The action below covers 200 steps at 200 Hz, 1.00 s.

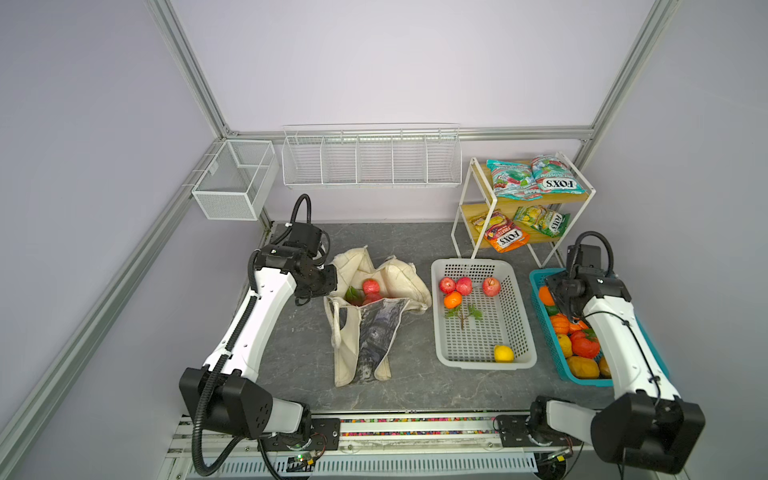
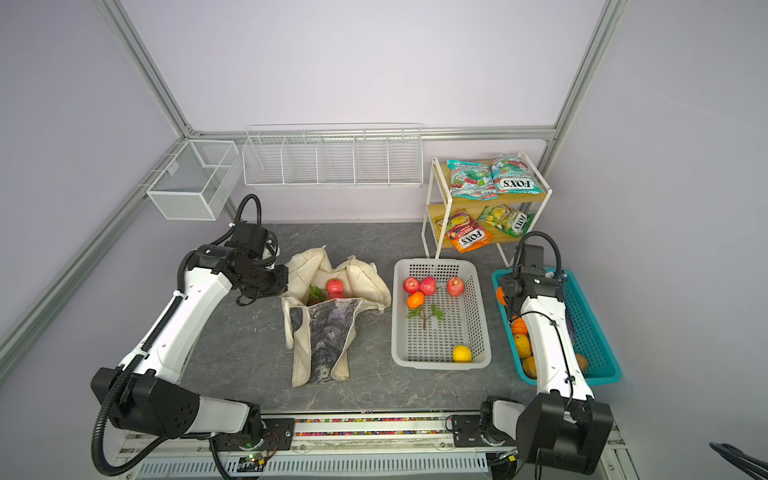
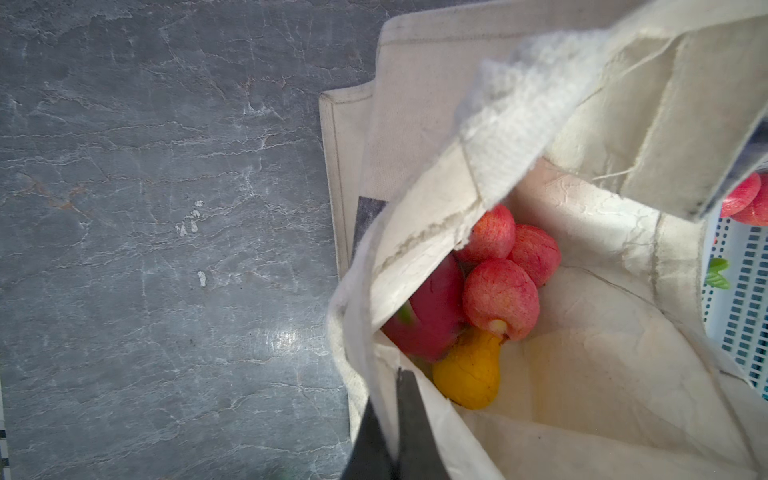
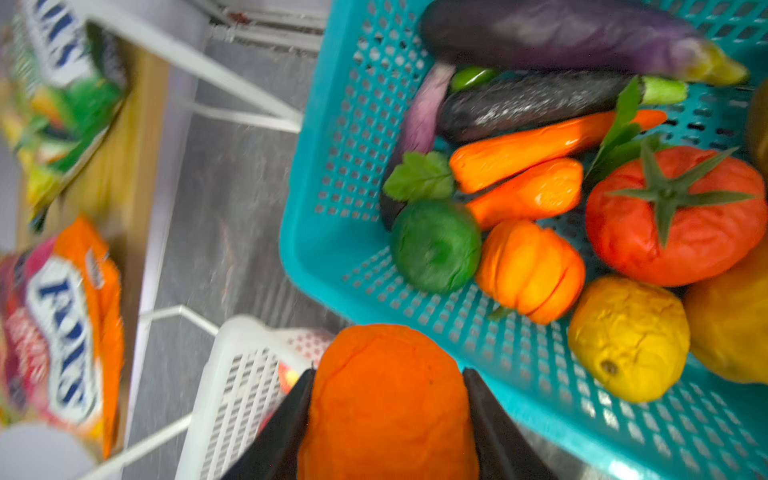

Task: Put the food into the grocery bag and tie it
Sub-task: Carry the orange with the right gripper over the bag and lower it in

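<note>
Right gripper (image 4: 388, 372) grips orange fruit (image 4: 386, 424); teal basket (image 4: 332, 166), vegetables (image 4: 519, 158) beyond.

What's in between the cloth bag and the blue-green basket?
The white basket, holding red apples, sits between them; both top views show it.

Both the left arm (image 1: 266, 316), rooted at about 7 o'clock of the table (image 1: 415, 386) in both top views, and the right arm (image 1: 623, 345), at about 5 o'clock, wear smooth white shells between boxy matte-black joints. The big shoulder blocks (image 1: 245, 405) are dotted with small round holes. A ribbed black hose (image 1: 198, 424) runs beside the left arm's shell, a similar one arches over each black wrist camera box (image 1: 584, 253), a thin black wire (image 1: 635, 338) is clipped along the right shell, and the left fingers (image 3: 415, 428) and right fingers (image 4: 282, 424) are dark, flat, tapering blades.
</note>
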Each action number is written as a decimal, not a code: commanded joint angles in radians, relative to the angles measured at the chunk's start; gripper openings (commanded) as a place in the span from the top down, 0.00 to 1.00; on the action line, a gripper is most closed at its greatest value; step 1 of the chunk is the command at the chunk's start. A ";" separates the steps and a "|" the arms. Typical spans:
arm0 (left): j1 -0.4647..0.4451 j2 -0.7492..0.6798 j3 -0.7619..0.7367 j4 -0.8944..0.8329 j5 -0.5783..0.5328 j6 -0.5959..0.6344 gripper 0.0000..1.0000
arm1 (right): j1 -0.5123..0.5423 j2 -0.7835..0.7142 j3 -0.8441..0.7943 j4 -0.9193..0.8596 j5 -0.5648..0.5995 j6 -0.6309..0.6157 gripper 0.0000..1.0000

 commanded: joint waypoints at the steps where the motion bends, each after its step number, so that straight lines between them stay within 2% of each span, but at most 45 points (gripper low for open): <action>1: 0.004 0.006 0.034 0.003 0.003 0.021 1.00 | 0.154 -0.058 0.065 -0.102 0.050 0.042 0.64; 25: 0.004 0.016 0.032 0.003 0.005 0.021 1.00 | 0.439 -0.052 0.122 -0.117 0.102 0.055 0.63; 43: 0.004 0.017 0.033 0.000 0.004 0.021 1.00 | 0.616 0.016 0.181 -0.097 0.110 0.035 0.62; 61: 0.004 0.013 0.032 0.000 0.005 0.020 1.00 | 0.755 0.114 0.266 -0.050 0.106 -0.069 0.61; 78: 0.004 0.012 0.035 -0.004 0.006 0.021 1.00 | 0.840 0.203 0.352 0.001 0.066 -0.187 0.61; 106: 0.004 0.002 0.047 -0.008 0.003 0.013 1.00 | 0.906 0.327 0.475 0.065 -0.030 -0.334 0.61; 152: 0.004 -0.005 0.062 -0.005 0.000 -0.008 1.00 | 0.923 0.519 0.688 0.109 -0.218 -0.494 0.63; 200: 0.004 -0.010 0.055 -0.002 -0.008 -0.010 1.00 | 0.948 0.712 0.879 0.063 -0.357 -0.583 0.65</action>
